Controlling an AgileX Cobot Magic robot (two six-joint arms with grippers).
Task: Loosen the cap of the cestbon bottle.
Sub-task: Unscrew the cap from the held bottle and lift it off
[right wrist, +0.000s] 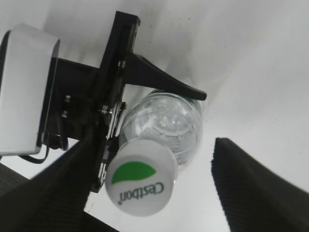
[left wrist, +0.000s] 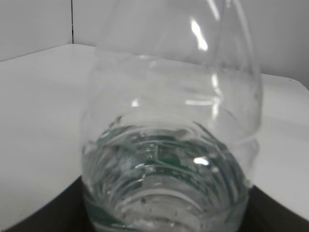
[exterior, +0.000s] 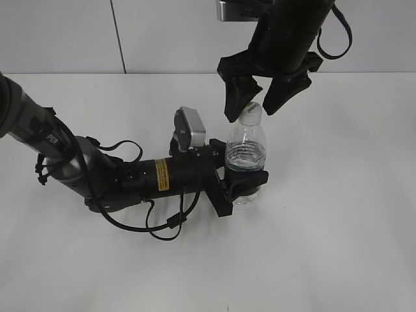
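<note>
Bottle [exterior: 246, 156]: upright on the white table [exterior: 338, 214], clamped at its lower body.
Left gripper [exterior: 245, 186]: grasping the bottle.
Cap [exterior: 252, 110]: on the bottle neck.
Right gripper [exterior: 257, 107]: spread wide above, fingers either side of the cap, seemingly not touching it.

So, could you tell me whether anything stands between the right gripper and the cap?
Nothing visible does. The right gripper is open, one finger on either side of the cap, with only air between. The left gripper clamps the bottle lower down, well below the cap.
</note>
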